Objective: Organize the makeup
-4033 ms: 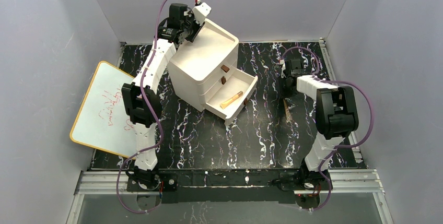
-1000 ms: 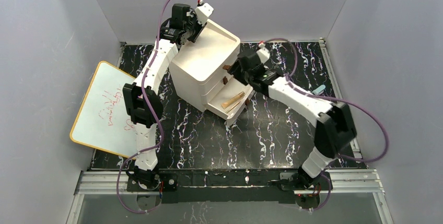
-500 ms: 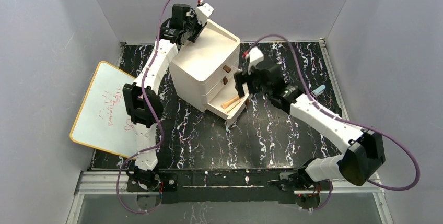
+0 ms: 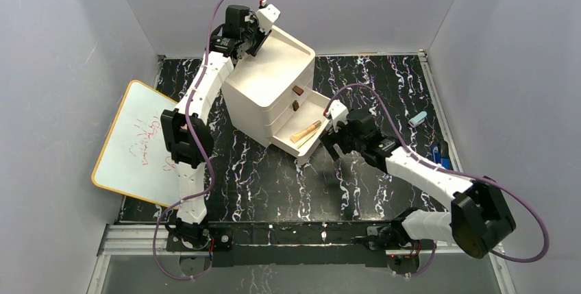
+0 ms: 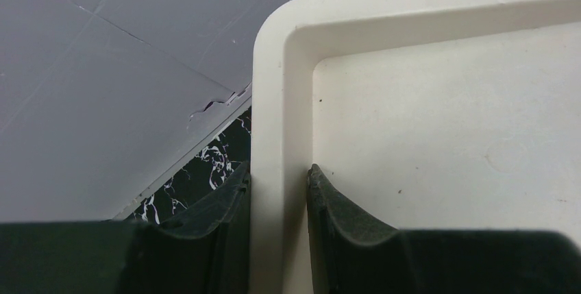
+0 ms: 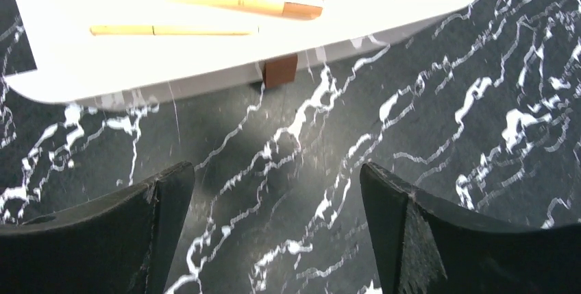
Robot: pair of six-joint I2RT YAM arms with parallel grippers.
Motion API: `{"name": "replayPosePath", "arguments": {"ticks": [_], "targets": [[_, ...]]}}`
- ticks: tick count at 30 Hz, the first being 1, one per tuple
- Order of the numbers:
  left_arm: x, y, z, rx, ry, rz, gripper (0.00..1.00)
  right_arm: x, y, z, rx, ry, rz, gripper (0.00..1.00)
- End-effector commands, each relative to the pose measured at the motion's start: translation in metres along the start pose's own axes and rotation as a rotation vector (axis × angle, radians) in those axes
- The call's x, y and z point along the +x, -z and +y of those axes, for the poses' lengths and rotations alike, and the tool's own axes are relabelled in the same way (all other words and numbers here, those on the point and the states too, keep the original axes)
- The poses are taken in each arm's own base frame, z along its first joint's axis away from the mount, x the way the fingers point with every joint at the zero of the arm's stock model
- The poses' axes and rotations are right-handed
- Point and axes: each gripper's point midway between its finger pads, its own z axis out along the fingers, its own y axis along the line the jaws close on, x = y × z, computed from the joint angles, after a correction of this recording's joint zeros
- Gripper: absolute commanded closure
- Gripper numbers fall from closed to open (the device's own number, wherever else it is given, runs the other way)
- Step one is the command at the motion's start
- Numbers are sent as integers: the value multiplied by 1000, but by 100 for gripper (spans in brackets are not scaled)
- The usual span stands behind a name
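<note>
The white drawer box (image 4: 264,88) stands at the back left with its bottom drawer (image 4: 316,112) pulled out. In the drawer lie a tan tube with a copper cap (image 6: 253,3) and a thin wooden stick (image 6: 171,30); from above both are plain. My left gripper (image 5: 277,184) is shut on the box's top rim (image 5: 281,102) at the far corner. My right gripper (image 6: 277,191) hangs open and empty over the marbled table, just in front of the drawer's brown handle (image 6: 281,71).
A whiteboard (image 4: 137,143) leans at the table's left edge. A small light-blue object (image 4: 417,118) and a blue one (image 4: 440,153) lie by the right edge. The box's two upper drawers are closed, with brown handles (image 4: 297,90).
My right gripper has opened wide and pulled back from over the drawer toward the near side of the table. The left gripper and the box have not moved.
</note>
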Motion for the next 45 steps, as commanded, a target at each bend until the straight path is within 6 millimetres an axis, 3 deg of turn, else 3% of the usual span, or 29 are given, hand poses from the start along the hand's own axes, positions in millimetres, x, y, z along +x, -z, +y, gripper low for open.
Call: {"name": "replayPosePath", "arguments": {"ticks": [1,6,9,28,37,42,45], "targets": [[77,-12,-87,253,-97,283,100,-31,-26,7,-87,-41,-133,1],[76,-9,-85,246,-102,279,100,-17,-67,19,-147,-96,-92,1],[74,-9,-85,247,-101,272,100,-20,-84,31,-208,-133,-107,1],[86,-18,-92,264,-96,301,100,-117,-154,67,-415,-252,-344,1],[86,-17,-90,256,-95,299,100,-151,-159,98,-465,-205,-470,1],[75,-8,-78,252,-56,254,100,-145,-141,101,-476,-166,-458,1],[68,2,-61,237,-18,219,100,-136,-128,98,-458,-135,-423,1]]}}
